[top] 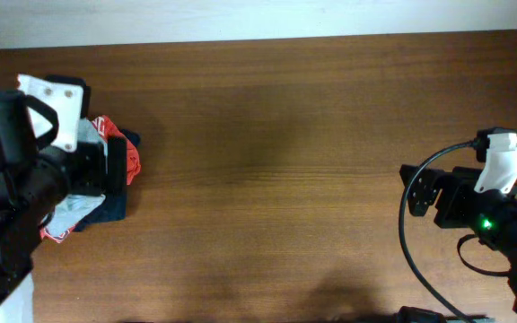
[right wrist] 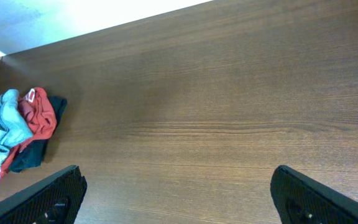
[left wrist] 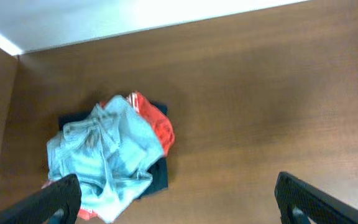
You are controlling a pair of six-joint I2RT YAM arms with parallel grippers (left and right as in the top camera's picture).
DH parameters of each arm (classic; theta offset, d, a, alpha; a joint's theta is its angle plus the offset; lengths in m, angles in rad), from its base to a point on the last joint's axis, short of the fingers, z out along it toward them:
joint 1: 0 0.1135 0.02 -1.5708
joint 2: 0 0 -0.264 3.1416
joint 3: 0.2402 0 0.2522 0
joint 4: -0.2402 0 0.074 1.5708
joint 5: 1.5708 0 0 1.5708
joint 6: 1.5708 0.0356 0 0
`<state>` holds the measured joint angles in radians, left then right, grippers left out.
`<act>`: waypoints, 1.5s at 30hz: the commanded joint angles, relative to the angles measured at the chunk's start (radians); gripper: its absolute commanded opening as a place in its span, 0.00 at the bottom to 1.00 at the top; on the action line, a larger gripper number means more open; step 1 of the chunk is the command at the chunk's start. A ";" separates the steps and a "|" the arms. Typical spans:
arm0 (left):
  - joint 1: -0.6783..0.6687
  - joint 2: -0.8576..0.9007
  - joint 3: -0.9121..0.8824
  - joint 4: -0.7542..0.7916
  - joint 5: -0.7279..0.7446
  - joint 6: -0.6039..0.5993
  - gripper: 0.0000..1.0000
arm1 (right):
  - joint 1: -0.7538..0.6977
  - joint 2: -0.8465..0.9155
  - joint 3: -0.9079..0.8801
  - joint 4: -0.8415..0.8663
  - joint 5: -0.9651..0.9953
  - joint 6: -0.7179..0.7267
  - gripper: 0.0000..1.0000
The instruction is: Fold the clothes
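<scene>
- A crumpled pale grey-teal cotton T-shirt tops a red shirt and a dark navy garment, heaped at the left end of the brown wooden worktop.
- Left gripper: jaws wide apart, with the heap well below and beyond them.
- Right gripper: jaws wide apart, well apart from the heap.

T-shirt: pale grey-teal, plain all over
Red shirt: bright red with small patches of white print
Navy garment: very dark blue, plain
Worktop: mid-brown wood, fine darker grain streaks
Left claw: black fingers
Right claw: black fingers
Wall: white
</scene>
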<state>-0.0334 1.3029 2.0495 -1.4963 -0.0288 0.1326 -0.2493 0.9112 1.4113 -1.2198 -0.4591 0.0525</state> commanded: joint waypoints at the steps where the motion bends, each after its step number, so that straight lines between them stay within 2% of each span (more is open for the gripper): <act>1: -0.003 0.004 0.000 0.001 -0.013 -0.016 0.99 | -0.006 0.009 0.014 0.002 -0.016 -0.004 0.99; 14: -0.003 0.005 0.000 -0.012 -0.013 -0.016 0.99 | -0.006 0.076 0.014 0.000 -0.008 -0.004 0.99; 20: -0.003 0.005 0.000 -0.012 -0.013 -0.016 0.99 | -0.006 0.051 0.012 -0.003 0.181 -0.004 0.99; 24: -0.003 0.005 0.000 -0.012 -0.013 -0.016 0.99 | -0.006 -0.044 -0.043 0.083 0.260 -0.005 0.99; 28: -0.003 0.005 0.000 -0.012 -0.013 -0.016 0.99 | -0.006 -0.181 -0.198 0.218 0.319 -0.055 0.99; 33: -0.003 0.005 0.000 -0.012 -0.013 -0.016 0.99 | -0.001 -0.389 -0.512 0.388 0.325 -0.082 0.99; 39: -0.003 0.005 0.000 -0.012 -0.013 -0.016 0.99 | 0.077 -0.616 -0.840 0.477 0.313 -0.082 0.99; 45: -0.003 0.005 0.000 -0.012 -0.013 -0.016 0.99 | 0.145 -0.800 -1.022 0.508 0.314 -0.082 0.99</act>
<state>-0.0334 1.3064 2.0495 -1.5078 -0.0345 0.1295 -0.1310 0.1772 0.4393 -0.7258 -0.1543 -0.0261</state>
